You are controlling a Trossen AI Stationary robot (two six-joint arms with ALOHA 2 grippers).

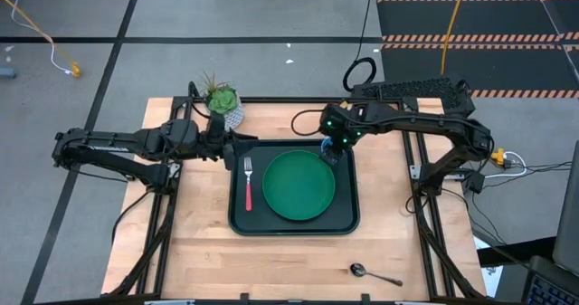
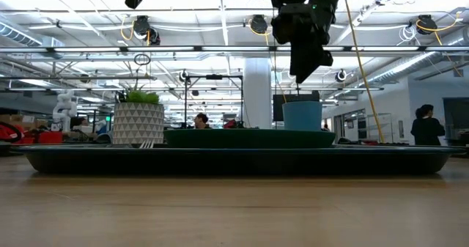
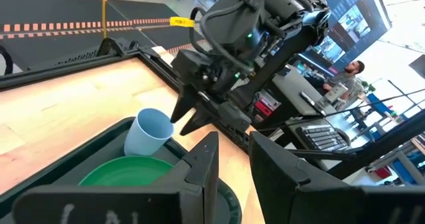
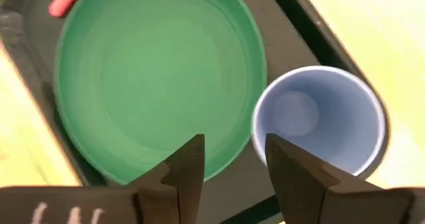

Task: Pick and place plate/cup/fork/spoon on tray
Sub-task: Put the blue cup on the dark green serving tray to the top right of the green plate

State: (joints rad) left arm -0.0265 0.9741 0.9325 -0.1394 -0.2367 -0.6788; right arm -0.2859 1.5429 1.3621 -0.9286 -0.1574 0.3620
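The right gripper (image 1: 331, 153) hovers with fingers spread above the cup (image 1: 326, 145), which stands at the tray's (image 1: 294, 227) upper right corner. The plate (image 1: 298, 185) and fork (image 1: 248, 180) lie in the tray; the spoon (image 1: 373, 273) sits lower right on the bench (image 1: 199, 251). The left gripper (image 1: 237, 147) waits upper left, fingers apart.

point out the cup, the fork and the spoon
cup (image 4: 319, 121), right wrist view, inside of its bottom
fork (image 1: 249, 189), high view, pink-red handle
spoon (image 1: 358, 270), high view, bowl of the spoon
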